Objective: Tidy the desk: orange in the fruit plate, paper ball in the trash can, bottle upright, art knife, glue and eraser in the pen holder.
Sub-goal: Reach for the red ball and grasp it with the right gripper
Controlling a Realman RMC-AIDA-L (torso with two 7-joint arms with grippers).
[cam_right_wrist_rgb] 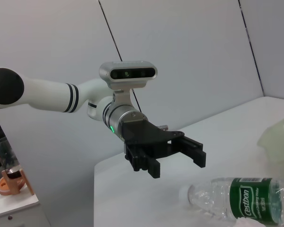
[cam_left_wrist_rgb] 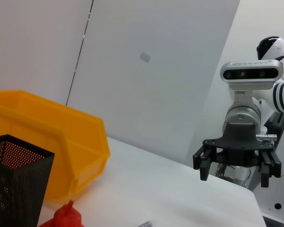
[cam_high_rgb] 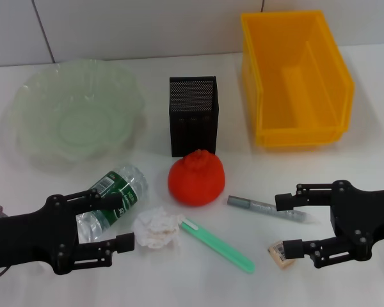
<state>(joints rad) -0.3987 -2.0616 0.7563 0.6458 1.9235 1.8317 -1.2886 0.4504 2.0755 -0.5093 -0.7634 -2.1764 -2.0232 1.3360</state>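
- Left gripper (cam_high_rgb: 118,220) at 7 o'clock, jaws spread, empty; fingers bracket the cap end of the lying bottle (cam_high_rgb: 112,198) w/o touching, prob lined up to stand it.
- Right gripper (cam_high_rgb: 288,224) at 4 o'clock, jaws spread, empty; eraser (cam_high_rgb: 280,254) just beside lower finger, glue (cam_high_rgb: 269,208) near upper.
- Orange (cam_high_rgb: 197,178) centre, touching pen holder (cam_high_rgb: 192,116) at 12.
- Paper ball (cam_high_rgb: 157,229) touches art knife (cam_high_rgb: 217,245) at 6, crowds bottle.
- Fruit plate (cam_high_rgb: 32,137) at 10, trash can (cam_high_rgb: 262,83) at 1, both hold nothing.
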